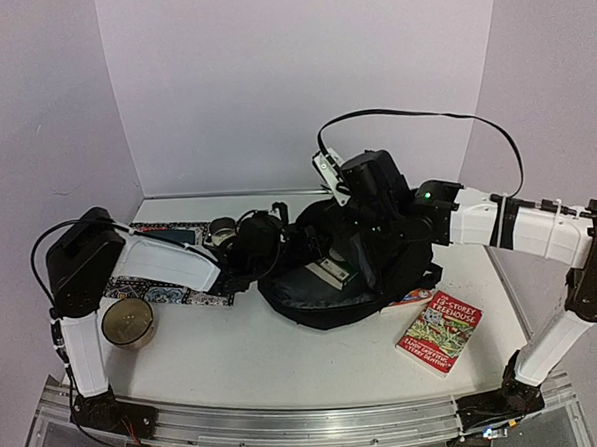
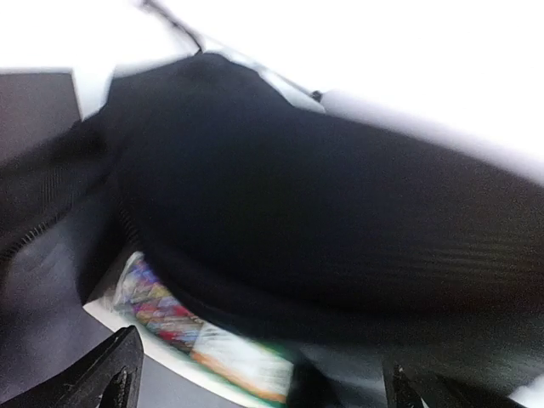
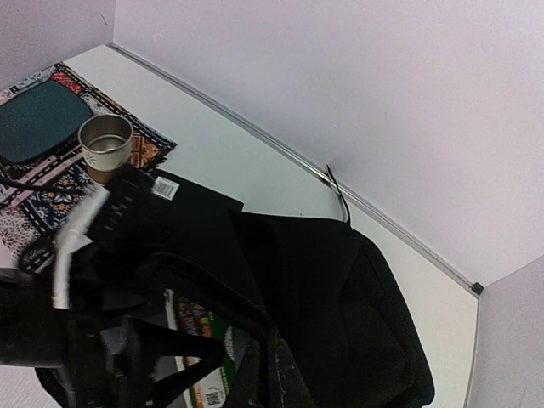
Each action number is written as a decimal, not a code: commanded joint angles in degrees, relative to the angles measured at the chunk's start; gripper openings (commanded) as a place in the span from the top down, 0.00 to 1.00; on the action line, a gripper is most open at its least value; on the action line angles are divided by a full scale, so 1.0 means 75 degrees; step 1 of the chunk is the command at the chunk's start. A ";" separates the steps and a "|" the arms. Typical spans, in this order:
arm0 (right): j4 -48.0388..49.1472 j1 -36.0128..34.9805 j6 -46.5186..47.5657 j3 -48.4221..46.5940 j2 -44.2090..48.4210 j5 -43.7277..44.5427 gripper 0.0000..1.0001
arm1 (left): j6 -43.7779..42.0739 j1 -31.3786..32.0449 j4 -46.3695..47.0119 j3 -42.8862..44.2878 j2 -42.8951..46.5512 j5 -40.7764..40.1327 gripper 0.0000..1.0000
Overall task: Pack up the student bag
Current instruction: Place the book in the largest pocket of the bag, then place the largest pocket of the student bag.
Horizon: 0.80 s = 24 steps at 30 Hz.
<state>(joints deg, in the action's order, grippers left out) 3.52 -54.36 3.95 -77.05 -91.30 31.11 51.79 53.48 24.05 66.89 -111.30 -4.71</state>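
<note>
One book (image 2: 195,331) is in our bag (image 1: 302,298), pinched open by the right gripper (image 1: 364,235); the left gripper (image 2: 255,384) gapes empty; the red book (image 1: 440,331) waits.

The top camera stands above and behind both arms and looks down on the whole table (image 1: 285,354). The left wrist camera sits very near the student bag (image 2: 340,212), its picture blurred. The right wrist camera looks down from higher, toward the far corner. All three share the bag's open mouth.
</note>
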 commanded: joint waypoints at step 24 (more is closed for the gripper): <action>-0.0975 0.1410 -0.1896 0.0303 -0.0095 -0.4820 0.32 | -0.2285 -0.0679 -0.3424 -0.2625 0.5132 -0.0504 0.01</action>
<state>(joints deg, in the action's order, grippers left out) 0.14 -43.53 -3.38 -74.74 -94.67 10.40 36.57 50.58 2.64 48.45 -76.47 -7.71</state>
